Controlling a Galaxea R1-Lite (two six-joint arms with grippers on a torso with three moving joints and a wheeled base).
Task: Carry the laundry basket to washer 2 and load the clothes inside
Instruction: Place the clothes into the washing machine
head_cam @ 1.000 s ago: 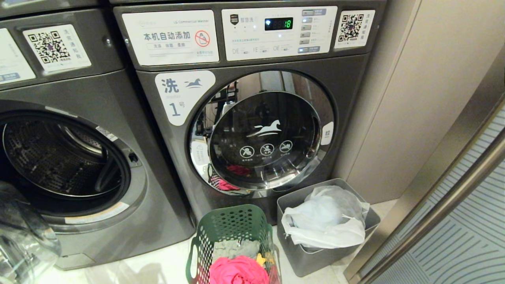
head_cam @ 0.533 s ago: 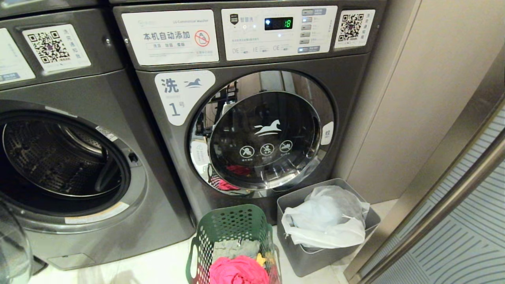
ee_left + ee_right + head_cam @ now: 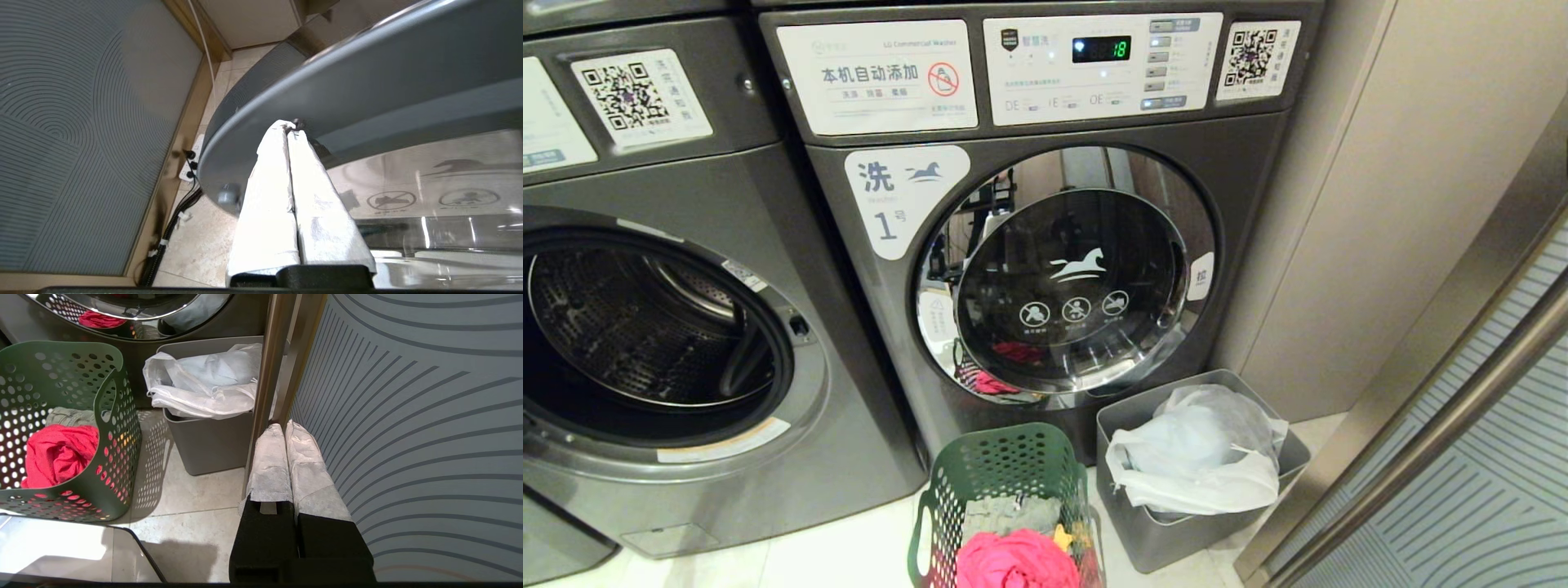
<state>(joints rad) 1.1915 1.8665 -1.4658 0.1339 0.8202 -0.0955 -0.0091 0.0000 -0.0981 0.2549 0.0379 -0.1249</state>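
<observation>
The dark green laundry basket (image 3: 1005, 457) stands on the floor in front of the washer marked 1, and it also shows in the right wrist view (image 3: 110, 375). In it lie the clothes: a pink-red garment (image 3: 1013, 559), a grey-green one (image 3: 1005, 514) and a bit of yellow cloth (image 3: 1063, 537). Washer 2 (image 3: 662, 343), left of the basket, has its drum open; its number label is out of view. My left gripper (image 3: 288, 124) is shut and empty, its tips against the grey rim of the swung-out door (image 3: 347, 81). My right gripper (image 3: 284, 425) is shut and empty, beside a metal post, away from the basket.
Washer 1 (image 3: 1066, 278) has its door closed. A grey bin (image 3: 1176, 531) with a white bag (image 3: 1201, 457) stands to the right of the basket. A ribbed glass panel in a metal frame (image 3: 1462, 457) closes the right side. A power strip and cables (image 3: 190, 163) lie behind the door.
The glass door at the lower left of the head view has swung further out to the left and left the picture. The basket, bin and right arm have stayed put.
</observation>
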